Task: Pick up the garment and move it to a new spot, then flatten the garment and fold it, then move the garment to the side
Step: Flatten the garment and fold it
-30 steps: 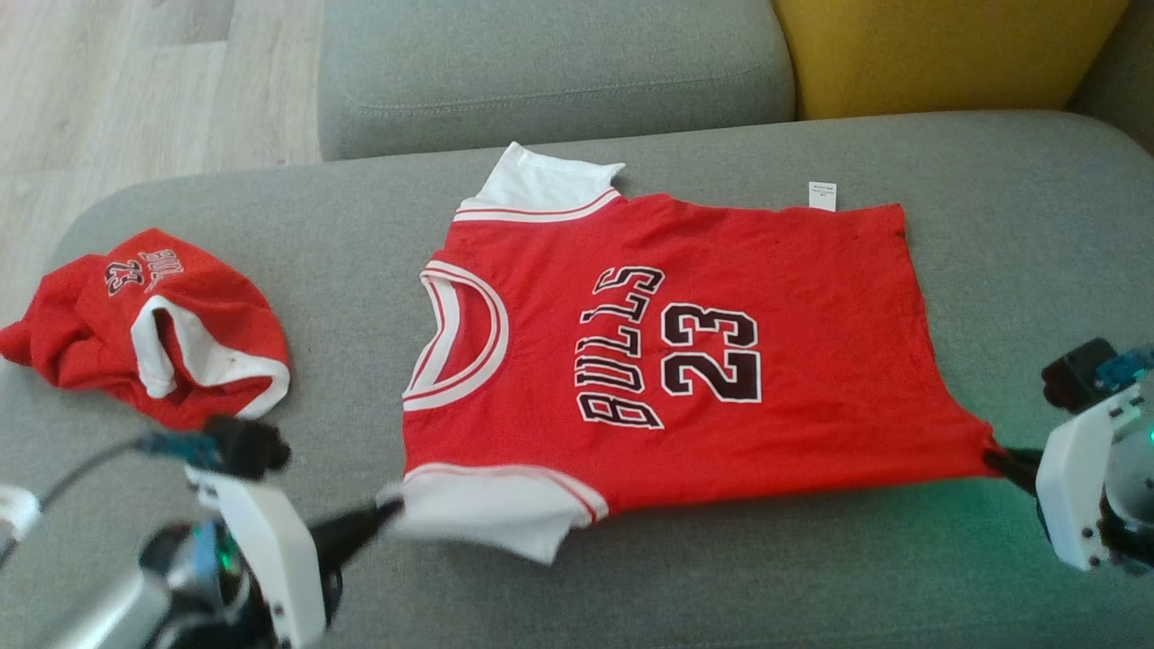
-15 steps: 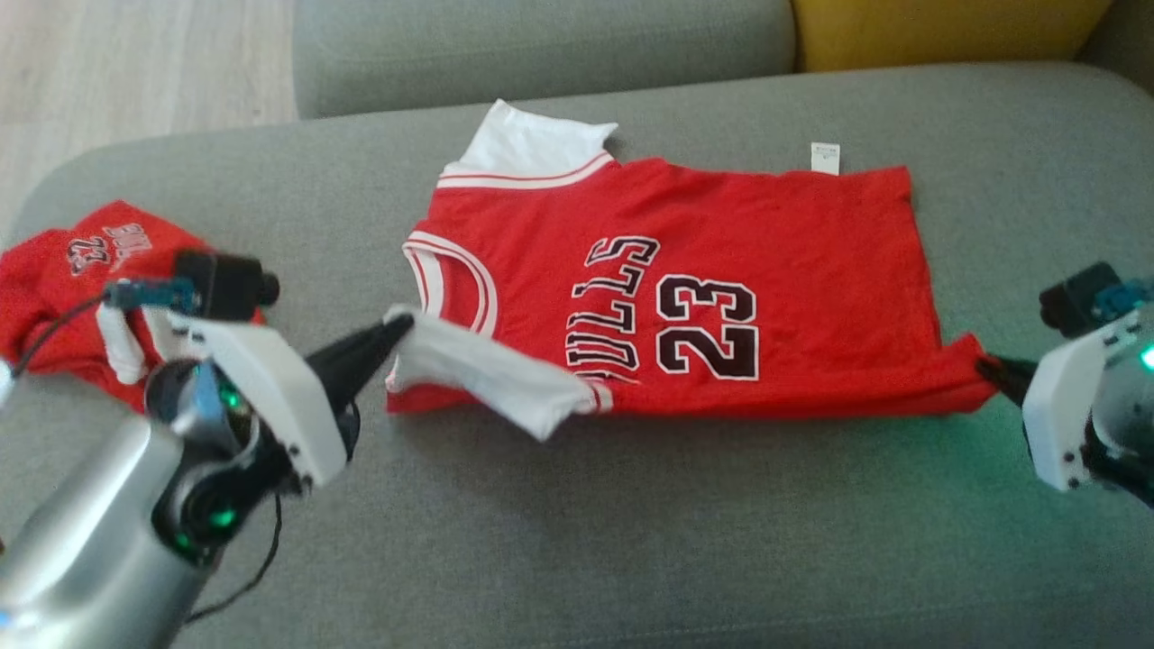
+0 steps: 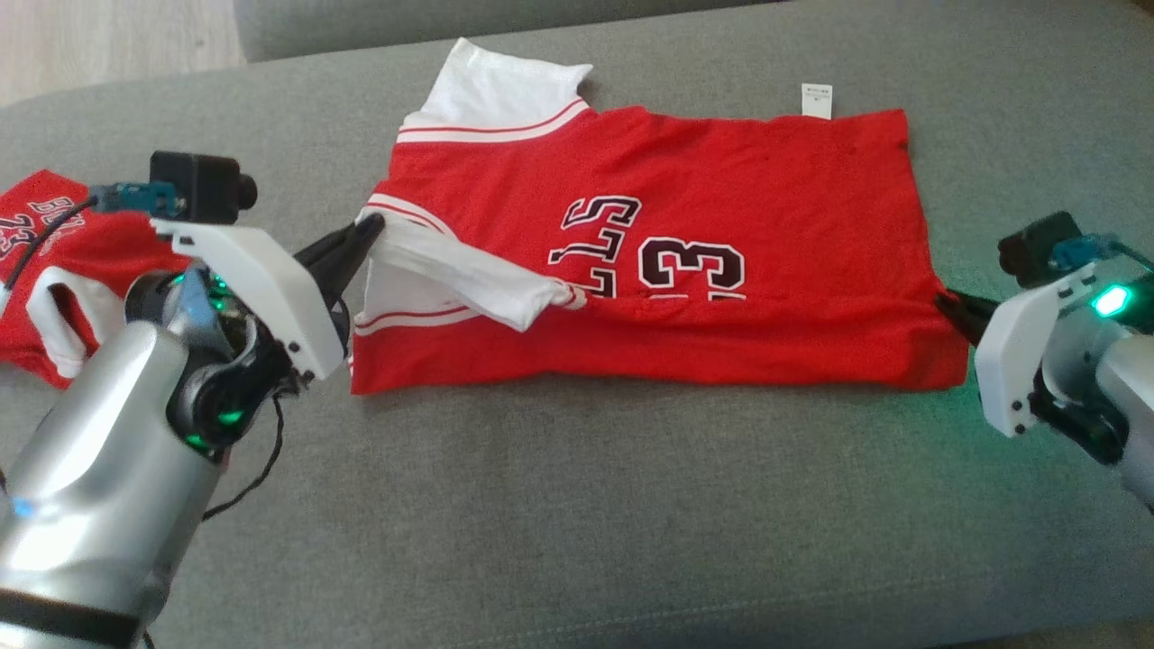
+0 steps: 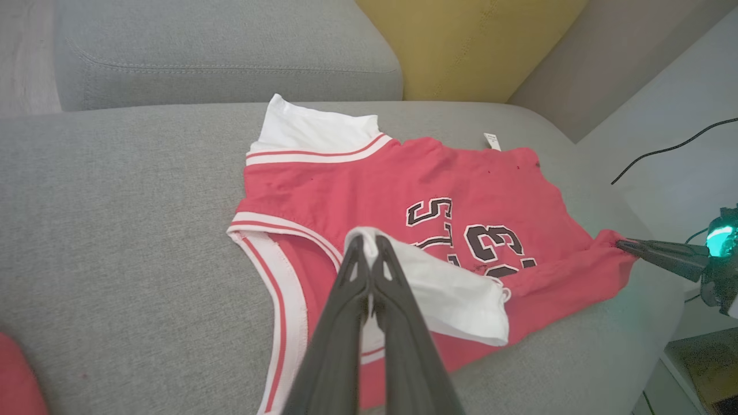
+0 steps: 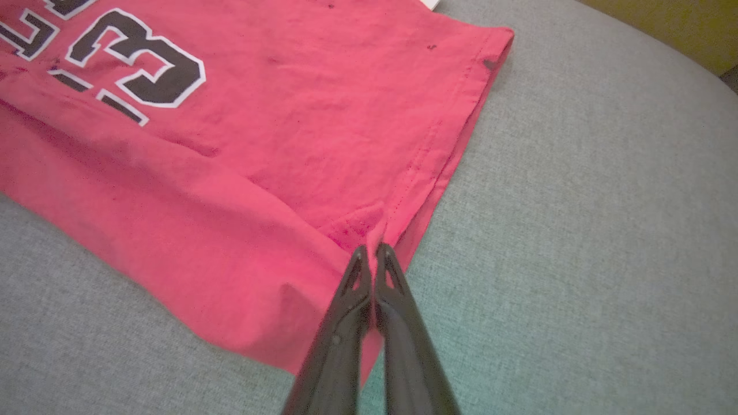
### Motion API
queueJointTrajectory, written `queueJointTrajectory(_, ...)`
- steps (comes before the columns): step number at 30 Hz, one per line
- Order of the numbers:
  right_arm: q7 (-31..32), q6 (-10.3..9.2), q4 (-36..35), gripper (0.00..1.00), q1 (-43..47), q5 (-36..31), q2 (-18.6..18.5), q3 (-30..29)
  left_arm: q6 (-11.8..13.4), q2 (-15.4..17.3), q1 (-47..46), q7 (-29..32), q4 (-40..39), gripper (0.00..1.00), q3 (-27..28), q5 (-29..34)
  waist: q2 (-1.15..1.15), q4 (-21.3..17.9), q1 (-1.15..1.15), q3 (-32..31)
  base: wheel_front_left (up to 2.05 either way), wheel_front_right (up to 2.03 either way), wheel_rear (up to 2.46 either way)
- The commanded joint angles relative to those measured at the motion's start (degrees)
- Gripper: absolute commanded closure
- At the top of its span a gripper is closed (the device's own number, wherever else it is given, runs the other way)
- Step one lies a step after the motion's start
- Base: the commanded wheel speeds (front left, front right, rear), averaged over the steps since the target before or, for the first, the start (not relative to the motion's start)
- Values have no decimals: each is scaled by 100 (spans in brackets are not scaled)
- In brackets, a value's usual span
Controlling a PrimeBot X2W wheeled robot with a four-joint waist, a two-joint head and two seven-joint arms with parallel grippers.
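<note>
The garment [image 3: 721, 180] is a red jersey with white sleeves and black "BULLS 23" lettering, spread on the grey sofa seat [image 3: 577, 505]. Its near long edge is lifted and doubled over the lettering. My left gripper [image 3: 371, 227] is shut on the near white sleeve [image 3: 451, 275], holding it above the collar; the left wrist view shows the pinched sleeve [image 4: 450, 294] at the gripper [image 4: 372, 237]. My right gripper [image 3: 942, 302] is shut on the near hem corner, seen up close as the gripper [image 5: 371, 249] pinching red cloth [image 5: 230, 173].
A second red jersey [image 3: 54, 270] lies crumpled at the seat's left end, behind my left arm. A grey back cushion [image 4: 219, 52] and a yellow cushion [image 4: 461, 40] stand beyond the garment. Bare seat stretches along the near side.
Both grippers have carried the garment's near edge away from me, folding it over the lower half of the lettering. The head camera has tilted down, so the whole picture shifted.
</note>
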Motion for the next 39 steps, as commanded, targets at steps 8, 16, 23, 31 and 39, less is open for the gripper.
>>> queueJointTrajectory(8, -433, -4, 382, 62, -360, -72, 124, -86, -67, -92, -869, -399, 676, 0, 135, 317, 0, -80, 0, 248, 0, 0, 0)
queueJointTrajectory(16, -1139, -4, 821, 0, -343, 278, 443, -592, 208, -438, -1055, -1600, 1366, 0, 321, 610, 0, -86, 0, 208, 0, 0, 0)
queueJointTrajectory(23, -2403, -4, 1024, 0, -160, 184, 668, -1313, 493, -789, -582, -2879, 1322, 0, 889, 354, 0, -1, 0, -87, 0, 0, 0)
queueJointTrajectory(31, -2609, -4, 204, 0, 579, -802, 929, -3102, 815, -1082, 551, -3213, 641, 0, 1349, 494, 0, 81, 0, -455, 0, 0, 0)
queueJointTrajectory(39, -2611, -4, -997, 0, 2218, -2291, 1607, -4842, 942, -1465, 1728, -3221, 42, 0, 1555, 1193, 0, 118, 0, -795, 0, 0, 0)
